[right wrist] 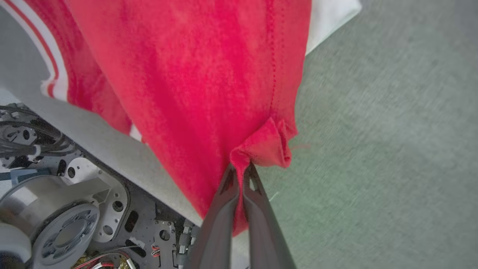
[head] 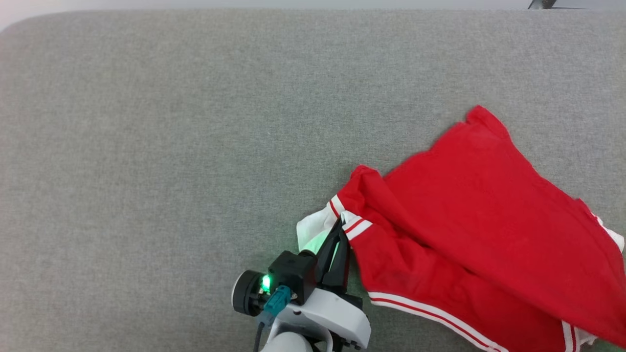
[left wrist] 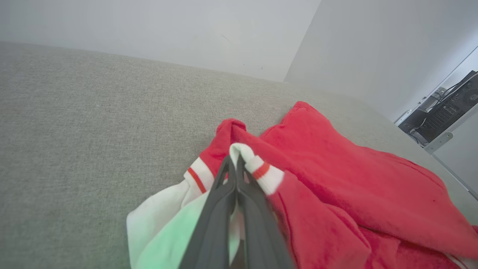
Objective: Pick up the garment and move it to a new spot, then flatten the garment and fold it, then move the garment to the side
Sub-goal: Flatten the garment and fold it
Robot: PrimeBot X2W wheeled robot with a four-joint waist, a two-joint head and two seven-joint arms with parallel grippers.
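Grey fabric surface [head: 171, 146] takes up pretty much the whole head view, and the garment [head: 479, 210] sits in the lower right part of it, a big red sheet spread diagonally and running off the bottom and right edges. You can see white-and-red striped trim along its near edge and a bit of white panel at its left corner. The left gripper [head: 338, 226] comes up from the bottom edge on a pale forearm, pointing up and slightly to the right, with a green light [head: 266, 282] glowing on the wrist. Its two dark fingers are squeezed together right on that striped corner of the cloth.

Left wrist view: same story up close. The fingers are pinched tight, with a loop of white trim poking out at the tips, so the jaws are closed on the jersey. The white panel underneath has a green tint on it. Red cloth piles off to the right, and behind it there's a pale wall [left wrist: 168, 37] and some black computer gear [left wrist: 444, 112] off at the far right.

Right wrist view: the right gripper [right wrist: 240, 170] has its fingers clamped together on a bunched red fold, and the cloth stretches away up the frame from there. The surface to the right looks blurred. Lower left shows the robot's metal base [right wrist: 67, 220] and cables beyond the surface's edge.
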